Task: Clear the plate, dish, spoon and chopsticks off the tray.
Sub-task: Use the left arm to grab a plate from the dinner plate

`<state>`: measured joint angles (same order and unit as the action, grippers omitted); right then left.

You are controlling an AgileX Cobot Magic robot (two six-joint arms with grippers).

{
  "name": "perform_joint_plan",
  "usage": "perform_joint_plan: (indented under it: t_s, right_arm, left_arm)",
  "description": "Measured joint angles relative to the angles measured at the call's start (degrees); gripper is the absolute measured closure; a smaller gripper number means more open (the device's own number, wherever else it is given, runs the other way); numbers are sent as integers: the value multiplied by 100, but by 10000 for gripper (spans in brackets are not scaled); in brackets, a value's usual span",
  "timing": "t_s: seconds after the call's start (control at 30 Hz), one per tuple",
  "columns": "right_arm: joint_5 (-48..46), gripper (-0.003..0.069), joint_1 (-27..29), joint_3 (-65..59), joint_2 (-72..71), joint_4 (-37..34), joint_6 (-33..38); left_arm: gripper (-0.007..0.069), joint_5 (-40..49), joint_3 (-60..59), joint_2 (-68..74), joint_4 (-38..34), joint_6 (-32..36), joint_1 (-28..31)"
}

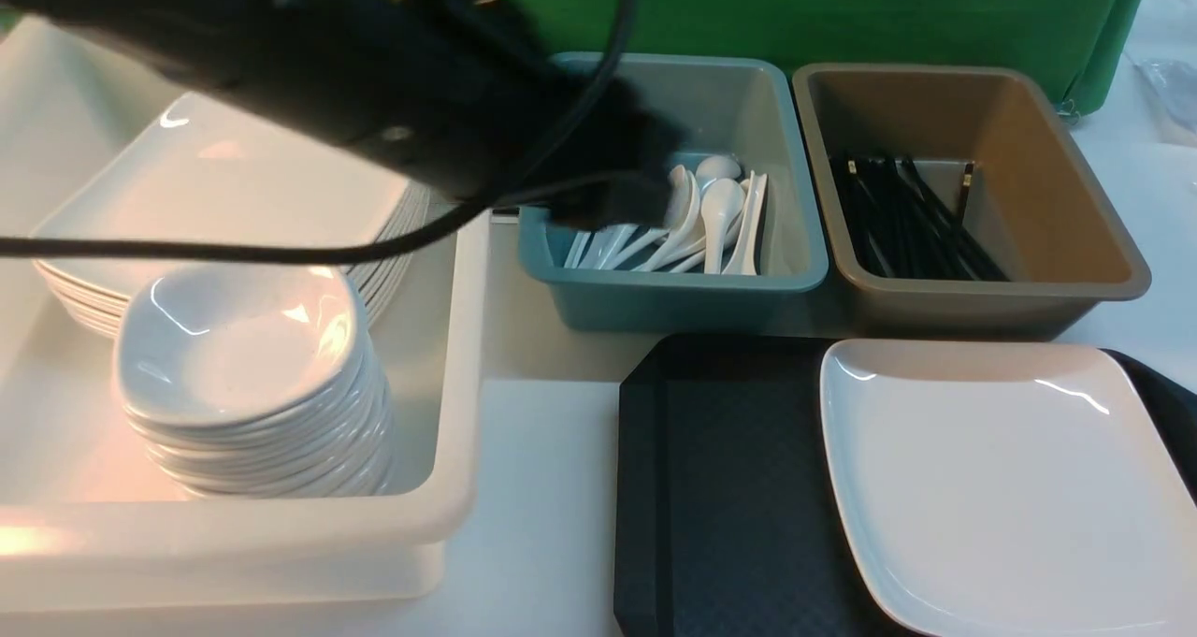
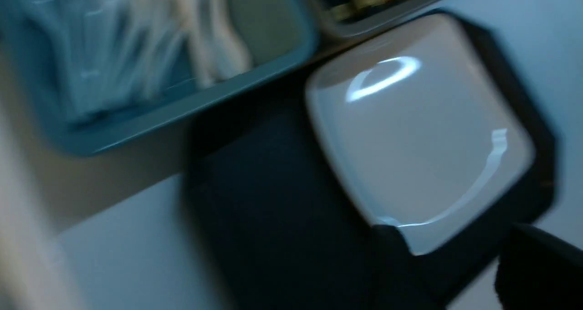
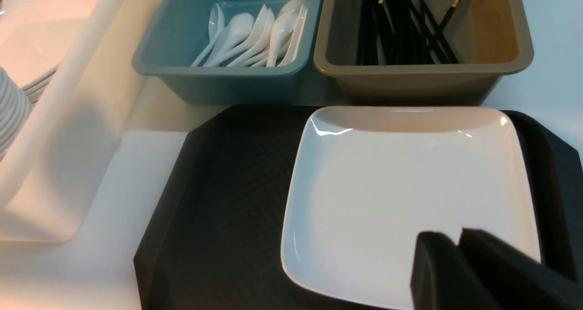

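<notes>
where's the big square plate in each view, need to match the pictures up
Front view: the plate fills the lower right corner, lying on the black tray.
Left wrist view: the plate is in the picture's right half, blurred and shown at a slant.
Right wrist view: the plate runs from the picture's centre to its lower right.
Shared landmark: the blue tub of white spoons, just beyond the tray.
</notes>
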<state>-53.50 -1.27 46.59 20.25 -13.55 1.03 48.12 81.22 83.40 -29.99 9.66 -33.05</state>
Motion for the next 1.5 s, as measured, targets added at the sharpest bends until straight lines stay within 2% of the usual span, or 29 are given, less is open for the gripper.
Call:
perform_joint_plan:
  t_s: [0.1,0.13,0.2,0.27,0.33,0.43,0.57,0.6,0.63,0.67,0.7,0.8,0.83,0.93,1.13,1.5]
  right_arm:
    - [0,559,0,0,0,0,0]
    - [0,559,0,0,0,0,0]
    - [0,559,0,0,0,0,0]
    - [0,559,0,0,0,0,0]
    - [0,558,0,0,0,0,0]
    - [0,557,0,0,0,0,-8]
    - [0,555,0,0,0,0,-8]
    - [0,555,0,0,0,0,-8]
    - [5,554,0,0,0,0,-8]
    - [13,554,0,0,0,0,-8]
    - [53,554,0,0,0,0,-8]
    - [77,551,0,0,0,0,-8]
    - [82,551,0,0,0,0,-8]
    - [100,550,0,0,0,0,-8]
    - [213,550,0,0,0,-5,-8]
    - [220,550,0,0,7,-5,-8]
  left_arm:
    - [568,-5,12,498,-849,564,0]
    - [590,0,12,721,-1097,662,0]
    - [606,0,12,991,-1394,797,0]
    - [610,-71,12,1509,-1822,1205,-12]
    - [602,-207,19,1807,-1915,1455,-74]
    - [570,-376,186,2156,-1764,1490,-221]
    - [463,-481,795,2635,-1262,1361,-433]
    - [456,-481,832,2661,-1236,1334,-441]
    - [399,-500,1156,2872,-980,1144,-481]
    - [399,-500,1156,2900,-980,1144,-483]
    - [323,-529,1477,3177,-703,937,-493]
    - [218,-613,1797,3558,-382,790,-493]
    - [212,-624,1812,3612,-369,780,-493]
    - [130,-657,2029,4044,-288,723,-496]
    - [99,-884,2186,4561,-281,723,-530]
    - [97,-1728,2193,4939,-536,777,-553]
